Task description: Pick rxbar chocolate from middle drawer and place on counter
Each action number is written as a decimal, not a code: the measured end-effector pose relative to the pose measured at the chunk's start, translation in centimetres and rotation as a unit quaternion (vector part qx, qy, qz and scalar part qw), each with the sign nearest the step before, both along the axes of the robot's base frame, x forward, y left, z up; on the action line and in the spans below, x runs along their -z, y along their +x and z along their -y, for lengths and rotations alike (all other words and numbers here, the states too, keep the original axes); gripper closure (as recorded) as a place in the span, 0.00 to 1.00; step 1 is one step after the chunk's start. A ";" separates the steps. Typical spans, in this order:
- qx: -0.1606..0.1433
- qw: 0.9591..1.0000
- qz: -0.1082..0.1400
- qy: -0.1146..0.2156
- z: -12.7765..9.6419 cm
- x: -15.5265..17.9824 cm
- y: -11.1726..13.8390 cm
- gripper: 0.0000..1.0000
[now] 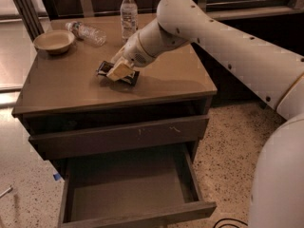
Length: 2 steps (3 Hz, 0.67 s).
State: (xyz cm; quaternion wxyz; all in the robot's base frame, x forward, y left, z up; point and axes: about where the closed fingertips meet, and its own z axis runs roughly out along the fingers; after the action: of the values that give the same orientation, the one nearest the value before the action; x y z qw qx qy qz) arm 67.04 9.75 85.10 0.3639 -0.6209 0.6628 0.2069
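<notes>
My gripper (118,71) is over the middle of the counter (175,77), shut on the rxbar chocolate (131,78), a flat black wrapped bar. The bar sits low, at or just above the counter top; I cannot tell if it touches. The white arm reaches in from the right. The middle drawer (128,194) is pulled open below, and its flat bottom shows nothing in it.
A tan bowl (53,41) sits at the counter's back left. A water bottle (88,32) lies next to it and another bottle (128,12) stands upright behind the gripper. The scratched upper drawer (118,137) is partly open. Speckled floor surrounds the cabinet.
</notes>
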 end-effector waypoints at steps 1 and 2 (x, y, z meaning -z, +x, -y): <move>0.006 1.000 -0.012 -0.005 0.5 1.3 0.0 1.00; 0.006 1.000 -0.012 -0.005 0.5 1.3 0.0 0.81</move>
State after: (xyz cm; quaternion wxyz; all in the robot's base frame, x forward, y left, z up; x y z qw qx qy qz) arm 67.00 9.25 83.76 0.3538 -0.6160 0.6720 0.2092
